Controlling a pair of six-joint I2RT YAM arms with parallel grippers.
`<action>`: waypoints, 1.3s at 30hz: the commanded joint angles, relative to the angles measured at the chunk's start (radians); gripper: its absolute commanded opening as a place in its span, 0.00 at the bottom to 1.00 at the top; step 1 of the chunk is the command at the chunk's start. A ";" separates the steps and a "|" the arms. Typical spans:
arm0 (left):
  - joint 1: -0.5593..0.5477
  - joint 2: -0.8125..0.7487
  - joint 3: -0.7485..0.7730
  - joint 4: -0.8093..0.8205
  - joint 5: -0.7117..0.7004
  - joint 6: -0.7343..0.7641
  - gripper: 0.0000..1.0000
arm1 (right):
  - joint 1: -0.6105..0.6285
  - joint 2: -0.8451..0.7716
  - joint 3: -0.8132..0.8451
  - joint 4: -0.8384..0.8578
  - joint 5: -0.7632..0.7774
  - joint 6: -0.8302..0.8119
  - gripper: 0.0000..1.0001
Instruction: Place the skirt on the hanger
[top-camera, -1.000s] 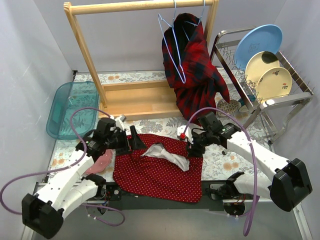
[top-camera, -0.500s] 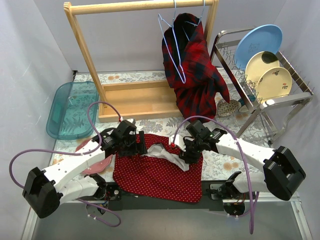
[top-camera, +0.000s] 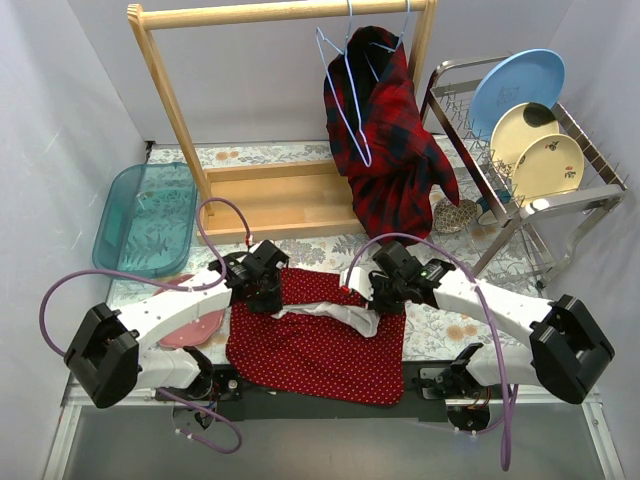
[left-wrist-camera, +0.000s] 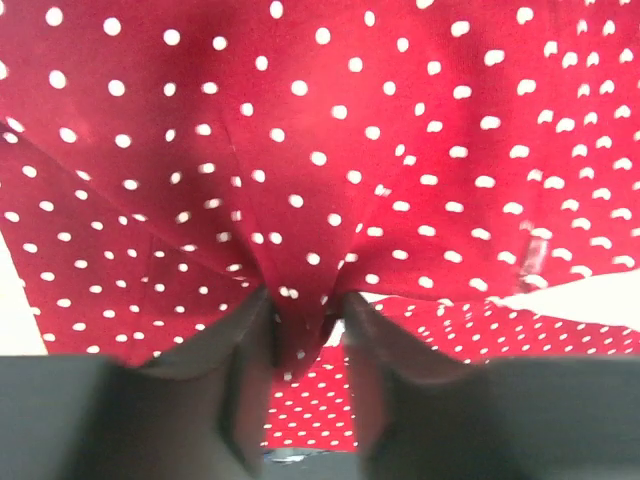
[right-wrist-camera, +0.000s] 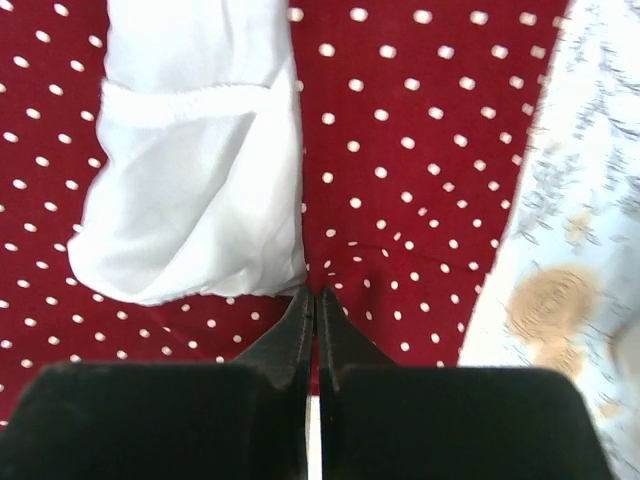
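Observation:
The red skirt (top-camera: 310, 345) with white dots lies flat on the table's near half, its white lining (top-camera: 335, 312) spilling out at the top edge. My left gripper (top-camera: 268, 297) is at its top left corner, and a fold of skirt (left-wrist-camera: 320, 150) is pinched between the jaws of the left gripper (left-wrist-camera: 303, 300). My right gripper (top-camera: 385, 297) sits at the top right. In its wrist view the right gripper (right-wrist-camera: 316, 295) has its tips together on the skirt (right-wrist-camera: 420, 150) beside the lining (right-wrist-camera: 190, 180), with fabric puckered at them. An empty light blue wire hanger (top-camera: 345, 100) hangs on the wooden rack (top-camera: 280, 12).
A red plaid shirt (top-camera: 390, 140) hangs on the rack beside the hanger. A teal tray (top-camera: 145, 215) lies at the left. A pink plate (top-camera: 195, 325) shows under my left arm. A metal dish rack (top-camera: 560, 200) with plates stands at the right.
Both arms came down onto the skirt's top edge. Left jaws closed on a fold of cloth; right jaws shut at the lining's edge. The lining has been pressed flatter.

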 joint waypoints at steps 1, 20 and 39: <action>-0.007 -0.028 0.060 -0.040 -0.051 0.001 0.20 | 0.003 -0.074 0.019 -0.014 0.072 -0.020 0.01; -0.006 -0.149 0.077 -0.153 0.113 0.030 0.50 | -0.020 -0.245 0.037 -0.278 -0.200 -0.186 0.31; -0.004 -0.468 0.075 0.280 -0.310 0.446 0.98 | -0.325 0.135 1.319 -0.054 -0.201 0.436 0.51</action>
